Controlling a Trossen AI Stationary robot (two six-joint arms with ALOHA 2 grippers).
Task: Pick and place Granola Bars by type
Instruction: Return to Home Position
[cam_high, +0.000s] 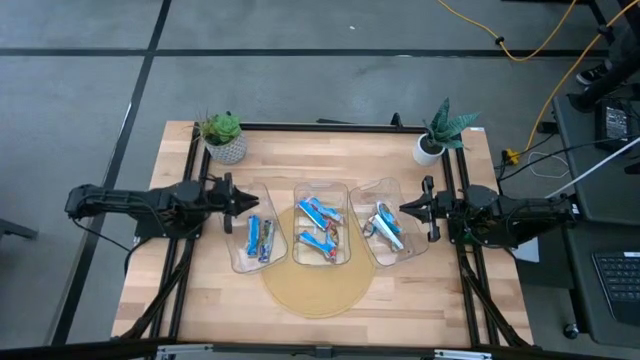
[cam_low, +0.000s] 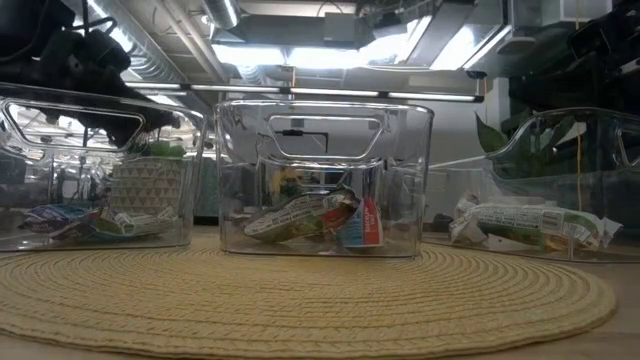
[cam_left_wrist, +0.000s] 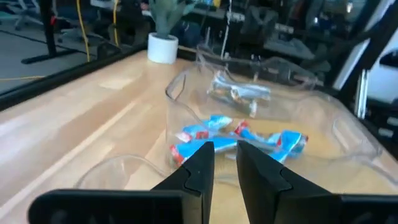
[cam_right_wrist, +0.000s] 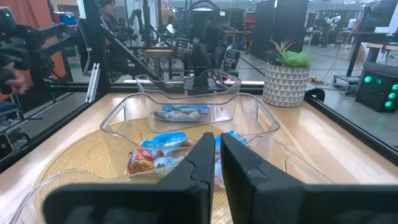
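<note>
Mid-table, the Granola Bars (cam_high: 320, 228) lie in three clear bins (cam_high: 322, 188) on a round mat (cam_high: 315, 298). The left pincer (cam_high: 243, 201) sits toward the left edge and the right pincer (cam_high: 405, 209) toward the right edge, both nearly closed and empty. Bare wood runs along the table (cam_high: 320, 150)'s far edge. Wrapper print is unreadable through the bin walls.

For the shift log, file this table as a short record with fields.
left bin: blue bars
middle bin: blue-and-red bars
right bin: blue-and-white bars
mat: round, woven, under the middle bin
left gripper: shut, empty, beside the left bin
right gripper: shut, empty, beside the right bin
loose bars: none seen
</note>
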